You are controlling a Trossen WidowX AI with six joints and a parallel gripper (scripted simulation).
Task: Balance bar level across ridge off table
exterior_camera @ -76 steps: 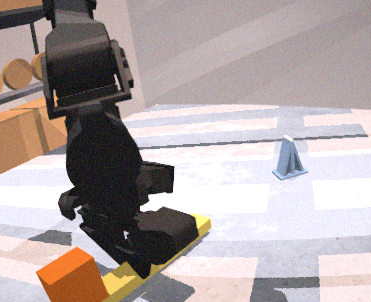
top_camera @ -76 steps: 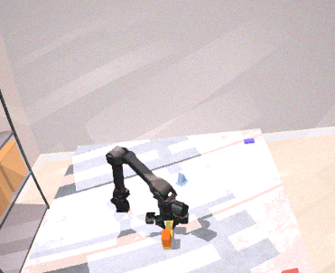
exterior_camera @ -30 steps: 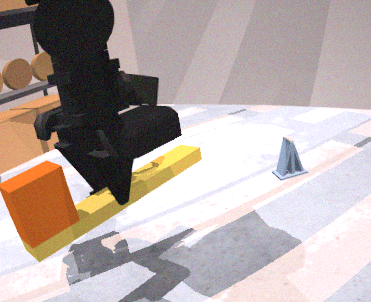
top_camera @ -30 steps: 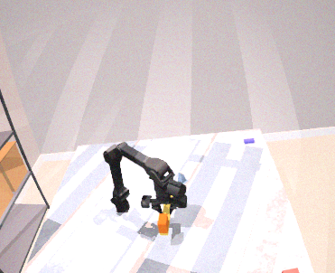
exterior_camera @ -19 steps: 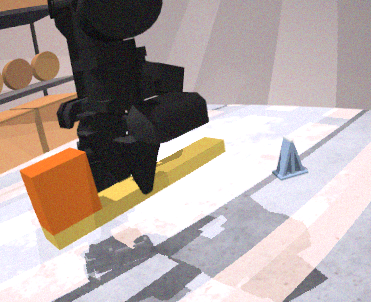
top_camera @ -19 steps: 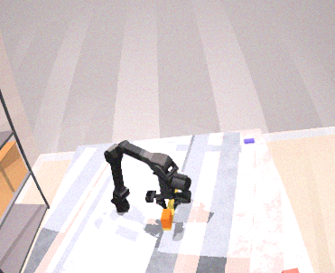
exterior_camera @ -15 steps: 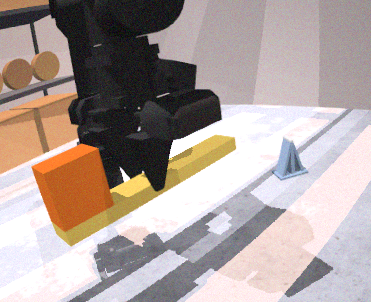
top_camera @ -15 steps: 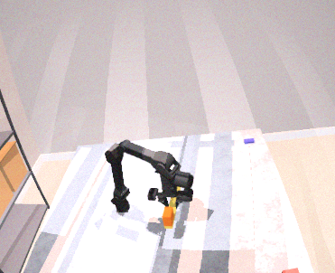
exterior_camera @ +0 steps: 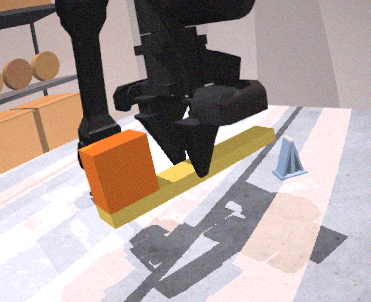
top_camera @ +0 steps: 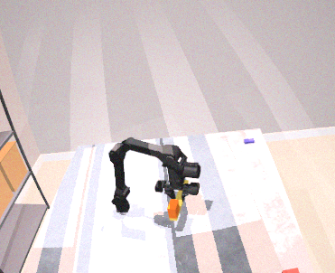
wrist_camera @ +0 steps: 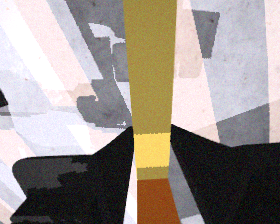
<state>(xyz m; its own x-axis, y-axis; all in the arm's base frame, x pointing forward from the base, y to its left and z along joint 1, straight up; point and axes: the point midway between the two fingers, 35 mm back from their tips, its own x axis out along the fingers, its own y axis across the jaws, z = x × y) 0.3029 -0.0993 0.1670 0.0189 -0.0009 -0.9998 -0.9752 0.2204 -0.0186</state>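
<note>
From above, the long yellow bar (top_camera: 179,195) is mostly hidden under the black pincer (top_camera: 177,190). The wrist view crops the bar at 12 o'clock and its orange block (wrist_camera: 157,201) at 6 o'clock.
</note>
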